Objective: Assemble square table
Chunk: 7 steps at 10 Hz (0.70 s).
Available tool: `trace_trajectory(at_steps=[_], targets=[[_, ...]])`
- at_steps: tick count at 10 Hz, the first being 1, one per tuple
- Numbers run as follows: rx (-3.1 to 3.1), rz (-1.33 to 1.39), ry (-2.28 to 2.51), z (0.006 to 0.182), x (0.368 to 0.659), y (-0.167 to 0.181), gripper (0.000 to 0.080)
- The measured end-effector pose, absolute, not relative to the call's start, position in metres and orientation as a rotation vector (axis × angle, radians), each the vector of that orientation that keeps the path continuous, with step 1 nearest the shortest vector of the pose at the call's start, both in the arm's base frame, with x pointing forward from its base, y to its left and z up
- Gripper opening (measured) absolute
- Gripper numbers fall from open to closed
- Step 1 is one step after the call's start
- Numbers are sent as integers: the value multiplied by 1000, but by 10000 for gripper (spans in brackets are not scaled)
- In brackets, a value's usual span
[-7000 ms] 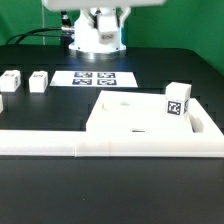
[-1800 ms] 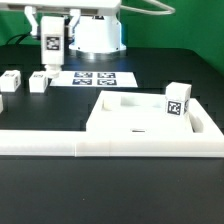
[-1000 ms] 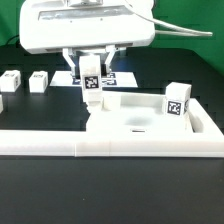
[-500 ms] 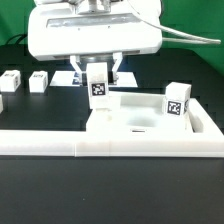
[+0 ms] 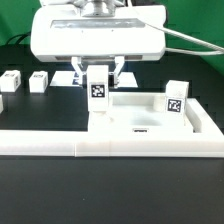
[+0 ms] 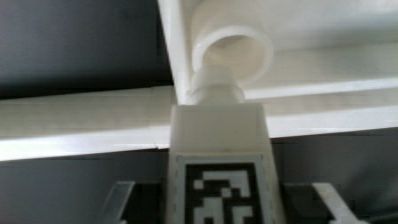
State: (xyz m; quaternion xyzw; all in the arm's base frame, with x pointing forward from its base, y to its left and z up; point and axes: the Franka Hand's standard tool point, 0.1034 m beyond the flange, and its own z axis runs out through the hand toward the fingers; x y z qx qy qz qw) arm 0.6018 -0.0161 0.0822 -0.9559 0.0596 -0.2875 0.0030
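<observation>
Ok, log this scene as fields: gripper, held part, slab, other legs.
gripper: shut on held leg post
held leg post: upright, at square slab's near corner, exterior view's left
square slab: flat, behind border rail
standing leg post: on slab's near corner, exterior view's right
loose leg posts: at least two, exterior view's left

We look across a matte black tabletop [image 5: 110, 195] that runs from near to far. Beyond its far edge a plain green backdrop [image 5: 10, 18] shows at the far left and far right. A long low white border rail [image 5: 40, 143] crosses the near tabletop. The light is soft and even.
</observation>
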Motion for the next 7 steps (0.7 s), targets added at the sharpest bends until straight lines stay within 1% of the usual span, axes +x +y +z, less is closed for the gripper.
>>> trace_trajectory(at_steps=[2,6,7], targets=[[-3002,-880,222,81,598,-8,290],[-3008,-852,211,82,595,-14,290],[-3000,-779,212,82,590,-11,290]])
